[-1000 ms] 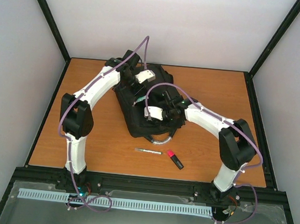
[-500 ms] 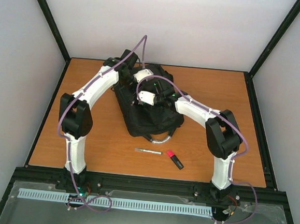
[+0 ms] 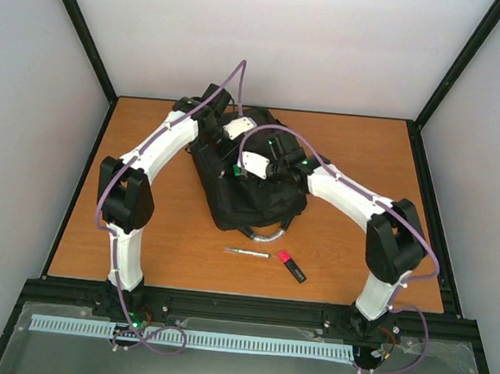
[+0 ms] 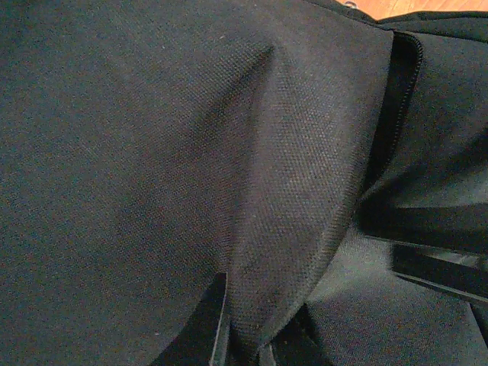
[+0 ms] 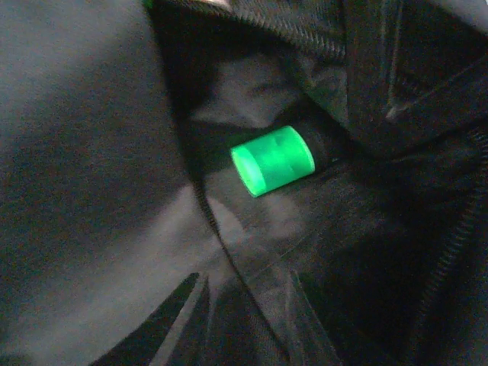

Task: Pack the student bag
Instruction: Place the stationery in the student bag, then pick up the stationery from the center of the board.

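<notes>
The black bag lies flat in the middle of the tabletop, directly under both sets of jaws, with its grey loop handle on the edge nearest the arm bases. The left jaws are clenched on the bag: in the left wrist view a raised fold of its black cloth runs down between the two fingers, and a zipper edge stands ahead and to the right of them. The right jaws are released, and their blurred fingers stand apart over the dark lining with nothing between them. Just ahead of the right jaws, inside the bag's opening, lies a marker with a bright green cap, free of both fingers. A thin silver pen and a red-capped highlighter lie on the bare tabletop, well nearer the arm bases than both jaws and outside the bag, just past its handle.
</notes>
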Tool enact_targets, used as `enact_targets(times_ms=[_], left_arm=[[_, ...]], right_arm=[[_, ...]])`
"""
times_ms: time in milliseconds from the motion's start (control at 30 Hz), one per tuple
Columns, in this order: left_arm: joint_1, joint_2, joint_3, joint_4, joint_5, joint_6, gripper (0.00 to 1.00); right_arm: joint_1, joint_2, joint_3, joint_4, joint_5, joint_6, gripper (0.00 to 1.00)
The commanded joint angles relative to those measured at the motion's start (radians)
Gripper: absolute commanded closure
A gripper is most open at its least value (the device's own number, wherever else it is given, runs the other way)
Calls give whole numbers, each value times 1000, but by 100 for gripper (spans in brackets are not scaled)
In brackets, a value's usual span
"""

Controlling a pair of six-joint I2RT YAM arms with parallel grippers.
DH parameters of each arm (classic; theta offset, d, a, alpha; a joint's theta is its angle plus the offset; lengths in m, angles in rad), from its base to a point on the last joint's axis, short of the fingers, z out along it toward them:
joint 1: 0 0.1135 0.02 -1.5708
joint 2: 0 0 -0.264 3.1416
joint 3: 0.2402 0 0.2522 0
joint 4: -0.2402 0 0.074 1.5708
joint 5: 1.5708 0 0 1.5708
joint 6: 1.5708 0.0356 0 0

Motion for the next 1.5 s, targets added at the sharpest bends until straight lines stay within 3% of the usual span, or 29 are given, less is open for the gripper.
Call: enact_targets(times_ms=[0, 200, 600, 1100, 1267, 1467], left_arm=[[-9, -59, 10, -9, 66, 3, 99], [-8, -65, -4, -9, 58, 5, 99], [-9, -58, -21, -10, 49, 8, 99], [-16, -63, -42, -11, 60, 13, 99], [-18, -58, -36, -12, 63, 10, 99], [-24, -57, -32, -9, 81, 2, 99]], right_arm=[[1, -131, -46, -83, -74, -10, 65], [-16, -266, -117, -203, -87, -25, 57], [-291, -359, -122, -366, -160, 124, 51], [-643, -134, -73, -489, -102, 210, 51], [-673, -4, -46, -512, 28, 210, 52], [-686, 57, -25, -474, 46, 218, 53]])
